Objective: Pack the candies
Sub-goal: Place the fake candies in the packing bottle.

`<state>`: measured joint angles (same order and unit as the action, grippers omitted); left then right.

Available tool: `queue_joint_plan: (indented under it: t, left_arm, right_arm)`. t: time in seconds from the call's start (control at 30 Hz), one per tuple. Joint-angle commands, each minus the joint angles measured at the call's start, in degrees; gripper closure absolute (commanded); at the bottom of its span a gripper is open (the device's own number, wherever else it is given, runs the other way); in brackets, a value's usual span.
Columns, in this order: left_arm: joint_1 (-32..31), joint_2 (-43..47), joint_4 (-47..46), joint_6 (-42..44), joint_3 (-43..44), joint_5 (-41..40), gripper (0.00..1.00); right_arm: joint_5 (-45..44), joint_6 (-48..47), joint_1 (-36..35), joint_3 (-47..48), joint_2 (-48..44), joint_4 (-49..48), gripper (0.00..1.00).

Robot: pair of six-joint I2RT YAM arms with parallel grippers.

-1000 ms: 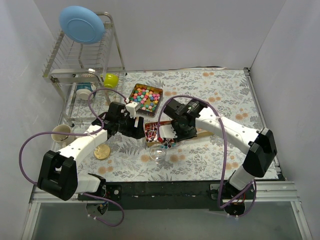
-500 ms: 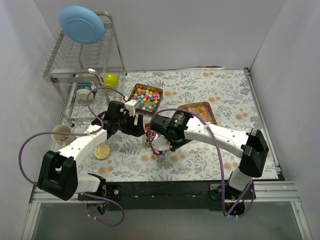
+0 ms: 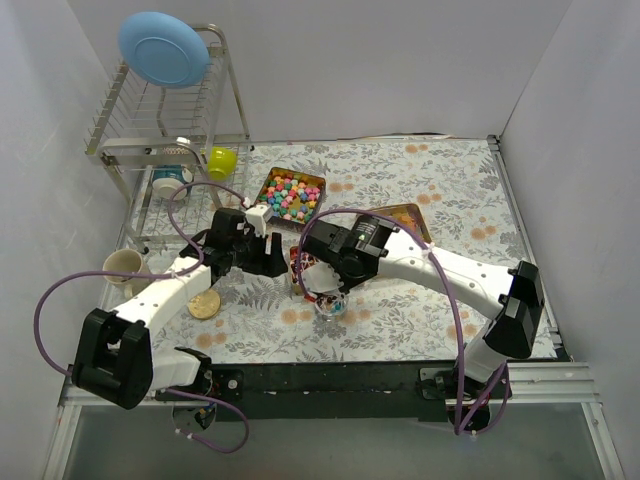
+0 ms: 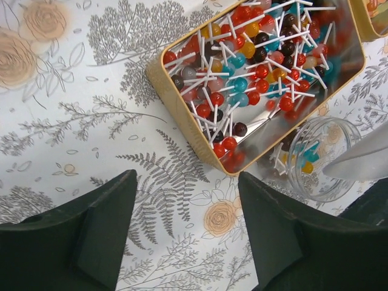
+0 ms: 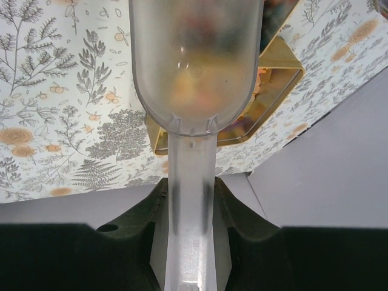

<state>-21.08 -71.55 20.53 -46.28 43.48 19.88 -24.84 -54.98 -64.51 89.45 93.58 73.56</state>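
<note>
My right gripper [image 3: 338, 262] is shut on the handle of a translucent plastic scoop [image 5: 194, 73], with the bowl tipped down over a small glass jar [image 3: 330, 303]. The jar [image 4: 318, 160] holds a few candies. Beside it is a gold tin of red, blue and white stick candies [image 4: 260, 73], partly hidden in the top view. A tin of multicoloured candies [image 3: 292, 193] lies behind it. A tin of orange gummies [image 3: 405, 220] lies to the right and shows behind the scoop [image 5: 279, 91]. My left gripper [image 4: 188, 230] is open and empty, just left of the stick-candy tin.
A round gold lid [image 3: 206, 303] lies near the left arm, with a beige cup [image 3: 123, 266] further left. A wire dish rack [image 3: 170, 130] at the back left holds a blue plate [image 3: 163, 48] and a green cup [image 3: 222, 159].
My right arm shifted a little left from over the tins to the jar, then raised the scoop a little. The gummy tin came into view. My left arm barely moved.
</note>
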Motion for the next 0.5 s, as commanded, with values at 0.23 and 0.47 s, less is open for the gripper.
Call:
queue_joint_plan:
  t: [0.23,0.47]
  left_arm:
    - [0.6,-1.9,-4.5,-8.4,-4.0,2.2,1.00]
    - [0.7,-5.3,-5.8,-9.6,-3.1,2.4,1.00]
  right_arm:
    - [-7.1,-4.3,9.4,3.7,4.9,1.2,0.99]
    - [-10.7,-4.1,11.0,6.9,10.4,1.1,0.99]
